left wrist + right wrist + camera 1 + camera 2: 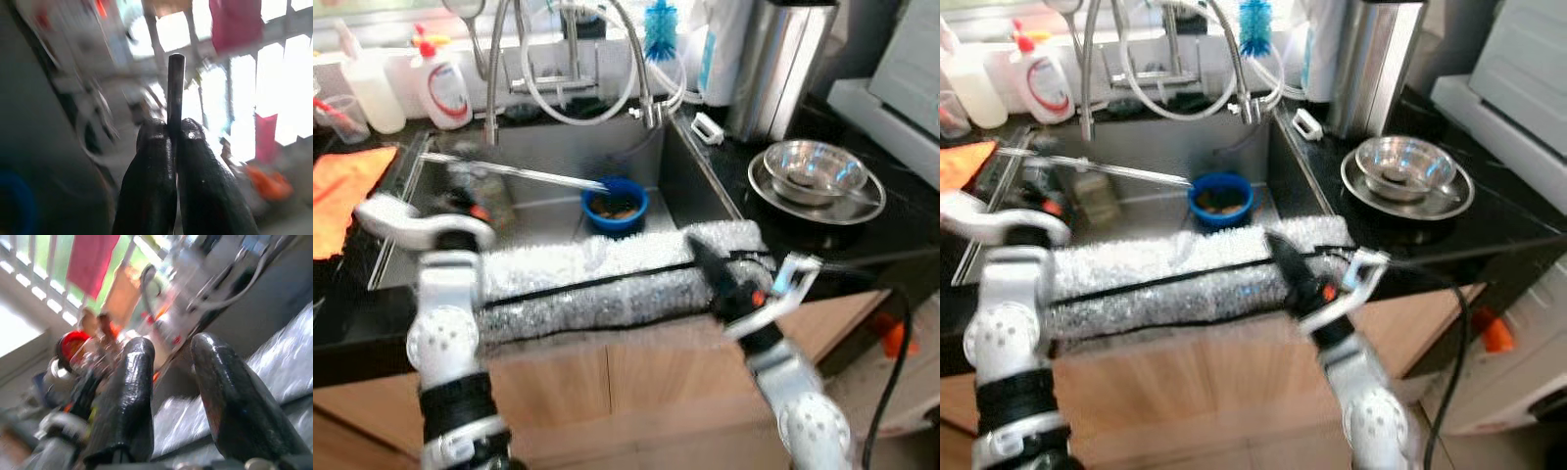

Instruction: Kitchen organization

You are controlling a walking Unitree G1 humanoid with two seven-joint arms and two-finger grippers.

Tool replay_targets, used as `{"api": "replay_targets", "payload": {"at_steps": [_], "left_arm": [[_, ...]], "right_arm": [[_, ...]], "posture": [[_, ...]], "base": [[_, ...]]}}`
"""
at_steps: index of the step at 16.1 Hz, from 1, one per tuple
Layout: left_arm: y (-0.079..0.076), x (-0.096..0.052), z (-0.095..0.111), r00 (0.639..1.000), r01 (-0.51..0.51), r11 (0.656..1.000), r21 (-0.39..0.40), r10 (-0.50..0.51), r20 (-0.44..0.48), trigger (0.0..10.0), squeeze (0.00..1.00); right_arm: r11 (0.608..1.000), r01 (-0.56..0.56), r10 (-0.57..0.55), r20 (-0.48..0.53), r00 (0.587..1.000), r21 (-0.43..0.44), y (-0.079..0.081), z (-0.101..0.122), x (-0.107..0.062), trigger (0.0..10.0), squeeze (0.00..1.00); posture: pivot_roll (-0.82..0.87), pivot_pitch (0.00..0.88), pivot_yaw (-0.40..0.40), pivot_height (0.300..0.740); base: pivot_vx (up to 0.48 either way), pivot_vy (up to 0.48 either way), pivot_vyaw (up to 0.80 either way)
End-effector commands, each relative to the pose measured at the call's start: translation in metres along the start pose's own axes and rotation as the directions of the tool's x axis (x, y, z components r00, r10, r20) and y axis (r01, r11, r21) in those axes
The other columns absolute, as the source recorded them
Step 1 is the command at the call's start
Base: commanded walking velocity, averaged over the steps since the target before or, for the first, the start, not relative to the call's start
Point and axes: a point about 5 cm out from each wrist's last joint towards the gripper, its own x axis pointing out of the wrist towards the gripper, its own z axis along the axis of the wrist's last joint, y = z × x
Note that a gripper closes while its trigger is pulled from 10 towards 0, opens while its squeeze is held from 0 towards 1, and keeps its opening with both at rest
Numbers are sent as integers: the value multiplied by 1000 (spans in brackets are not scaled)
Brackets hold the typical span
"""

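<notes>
metal rod (514, 172) pinched in closed left fingers (151, 181) over sink (690, 186); right fingers (132, 396) spread, empty.

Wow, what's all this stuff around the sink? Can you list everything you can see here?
Sink: one, steel, set in the black counter.
Bowl: one, blue, inside the sink.
Metal rod: one, silver, held over the sink.
Bubble wrap: one strip, clear, along the sink's front edge.
Taps: silver, behind the sink.
Brush: one, blue, behind the taps.
Bottles: two, white, back left.
Cloth: one, orange, left counter.
Steel bowl: one, on a steel plate, right counter.
Left gripper: black fingers shut on the rod.
Right gripper: black fingers open, over the bubble wrap.
</notes>
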Motion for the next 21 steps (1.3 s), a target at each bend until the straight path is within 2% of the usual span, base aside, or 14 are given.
{"api": "replay_targets", "payload": {"at_steps": [1, 2, 3, 6, 7, 8, 9, 10, 11, 12, 13, 16, 20, 21], "left_arm": [[4, 3, 7, 998, -51, 991, 120, 46, 42, 7608, 0], [5, 5, 8, 998, -60, 972, 229, 50, 49, 10000, 0], [5, 5, 8, 997, -64, 965, 255, 52, 52, 10000, 0], [5, 9, 2, 995, -82, 882, 464, 44, 91, 10000, 0], [5, 12, -6, 998, -45, 797, 602, 16, 54, 10000, 0], [4, 12, -9, 999, -15, 755, 655, -8, 33, 10000, 0], [2, 12, -17, 999, 50, 667, 743, -42, -30, 10000, 0], [3, 8, -31, 988, 153, 536, 831, -77, -132, 10000, 0], [4, 5, -37, 983, 185, 518, 835, -89, -162, 10000, 0], [7, 2, -42, 976, 218, 441, 871, -96, -195, 10000, 0], [10, 2, -42, 978, 210, 439, 874, -90, -190, 10000, 0], [31, 1, -49, 960, 261, 302, 917, 18, -280, 10000, 0], [35, 5, -44, 967, 231, 278, 932, 42, -252, 10000, 0], [37, 5, -44, 968, 218, 293, 931, 55, -244, 10000, 0]], "right_arm": [[996, 28, -28, 0, 1000, -81, 3, 5, 6, 10000, 0], [975, 60, -65, -15, 998, -215, 4, 8, 12, 10000, 0], [962, 78, -85, -14, 996, -263, 3, 9, 14, 10000, 0], [856, 167, -167, 44, 985, -489, 3, 12, 21, 10000, 0], [807, 188, -190, 55, 980, -560, 1, 11, 21, 10000, 0], [780, 177, -187, 47, 981, -600, 1, 10, 22, 10000, 0], [773, 184, -192, 52, 980, -607, 1, 9, 22, 10000, 0], [747, 194, -206, 56, 977, -636, -1, 7, 21, 10000, 0], [725, 199, -210, 64, 976, -660, -1, 7, 21, 10000, 0], [704, 222, -220, 90, 971, -674, -2, 7, 19, 10000, 0], [689, 213, -214, 87, 973, -692, -2, 6, 19, 10000, 0], [665, 203, -208, 82, 975, -719, -1, 5, 19, 10000, 0], [646, 193, -201, 79, 976, -738, -1, 4, 20, 10000, 0], [645, 196, -205, 80, 975, -738, -3, 4, 19, 10000, 0]], "posture": [[6, 0, 15, 740], [4, 0, 16, 740], [1, 0, 16, 740], [-3, 0, 12, 740], [3, 0, 11, 740], [0, 0, 11, 740], [-1, 0, 14, 740], [-3, 0, 15, 740], [-5, 0, 17, 740], [-6, 0, 18, 740], [-6, 0, 18, 740], [-6, 0, 20, 740], [-6, 0, 20, 740], [-6, 0, 19, 740]], "base": [[0, 0, 0], [0, 0, 0], [0, 0, 0], [0, 0, 0], [0, 0, 0], [0, 0, 0], [0, 0, 0], [0, 0, 0], [0, 0, 0], [0, 0, 0], [0, 0, 0], [0, 0, 0], [0, 0, 0], [0, 0, 0]]}}
